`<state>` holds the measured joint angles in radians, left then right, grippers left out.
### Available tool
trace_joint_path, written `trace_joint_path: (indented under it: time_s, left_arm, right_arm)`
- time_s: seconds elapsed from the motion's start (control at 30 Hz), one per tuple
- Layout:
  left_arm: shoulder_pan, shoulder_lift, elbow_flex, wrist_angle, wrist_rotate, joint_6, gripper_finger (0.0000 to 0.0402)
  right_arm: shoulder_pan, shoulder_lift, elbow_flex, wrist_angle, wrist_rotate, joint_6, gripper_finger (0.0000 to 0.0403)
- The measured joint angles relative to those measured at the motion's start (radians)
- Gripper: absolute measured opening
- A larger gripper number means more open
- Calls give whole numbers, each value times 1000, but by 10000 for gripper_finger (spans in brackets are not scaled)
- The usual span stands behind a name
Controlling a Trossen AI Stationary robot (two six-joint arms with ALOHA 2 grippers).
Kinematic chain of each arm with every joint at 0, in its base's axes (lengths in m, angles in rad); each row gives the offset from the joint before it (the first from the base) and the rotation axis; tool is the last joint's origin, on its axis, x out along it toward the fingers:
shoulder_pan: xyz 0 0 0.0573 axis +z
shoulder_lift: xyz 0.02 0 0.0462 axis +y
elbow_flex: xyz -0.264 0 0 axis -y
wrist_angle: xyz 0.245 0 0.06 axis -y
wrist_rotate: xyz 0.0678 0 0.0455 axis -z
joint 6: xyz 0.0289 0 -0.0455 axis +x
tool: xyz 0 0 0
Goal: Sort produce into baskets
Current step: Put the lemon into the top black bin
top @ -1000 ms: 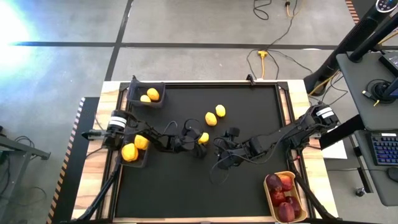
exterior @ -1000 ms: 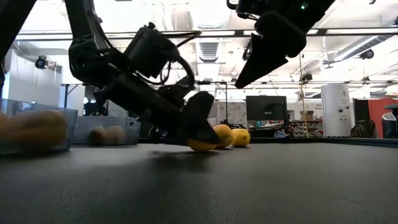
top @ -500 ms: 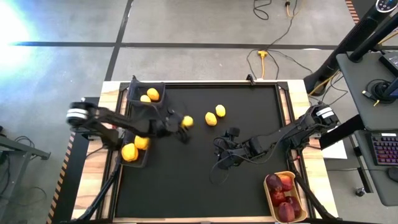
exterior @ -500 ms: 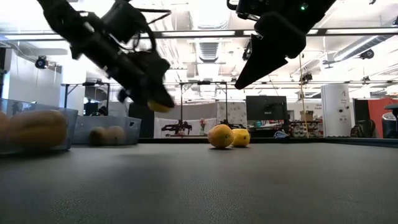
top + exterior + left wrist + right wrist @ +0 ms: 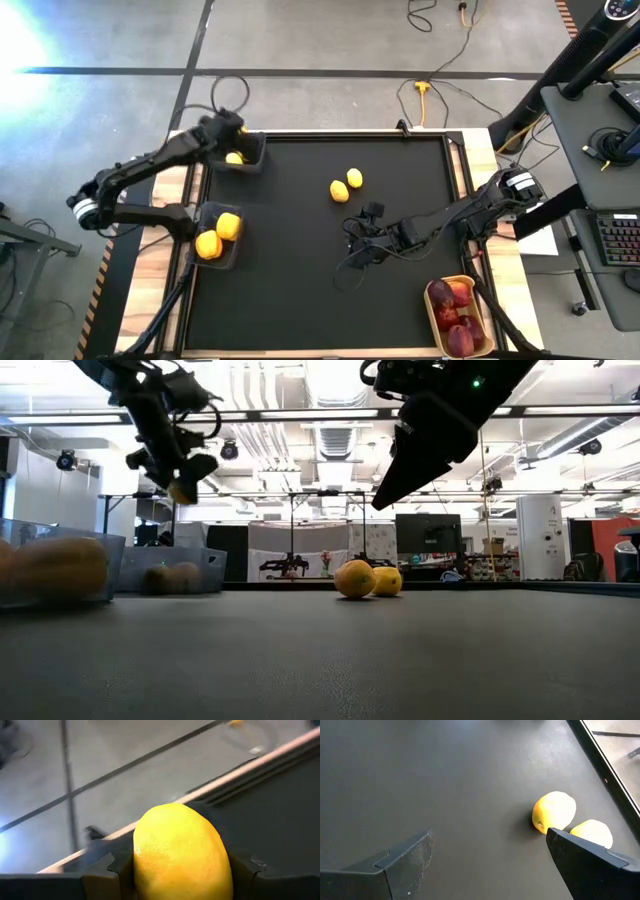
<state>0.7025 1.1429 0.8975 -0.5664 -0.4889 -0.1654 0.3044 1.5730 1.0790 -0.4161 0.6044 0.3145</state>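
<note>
While the left gripper [image 5: 180,870] pinches a lemon [image 5: 180,852] above the bin [image 5: 245,160] — right gripper [image 5: 485,855] spread.

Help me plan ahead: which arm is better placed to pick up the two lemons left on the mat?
Right. Its open, empty pincer hangs near the two lemons, while the left pincer holds a lemon over the far bin.

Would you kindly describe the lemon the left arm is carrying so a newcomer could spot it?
Start at the dark bin at the mat's far left corner. The left gripper hangs over it, fingers clamping a yellow lemon. It alone is airborne; two others lie mid-mat.
</note>
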Motion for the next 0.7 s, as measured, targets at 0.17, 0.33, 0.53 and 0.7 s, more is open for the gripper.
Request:
trace_joint_path:
  time_s: [0.17, 0.33, 0.53, 0.7]
  left_arm:
    - [166, 81, 72, -78, 4, 69, 180]
    - [279, 183, 103, -100, 85, 79, 180]
    - [323, 294, 116, -112, 111, 74, 183]
    - [329, 355, 125, -121, 139, 54, 182]
  right_arm:
    - [0, 0, 0, 2, -2, 0, 377]
    - [0, 0, 0, 2, -3, 0, 377]
    - [0, 0, 0, 2, -4, 0, 377]
    - [1, 0, 0, 2, -5, -1, 377]
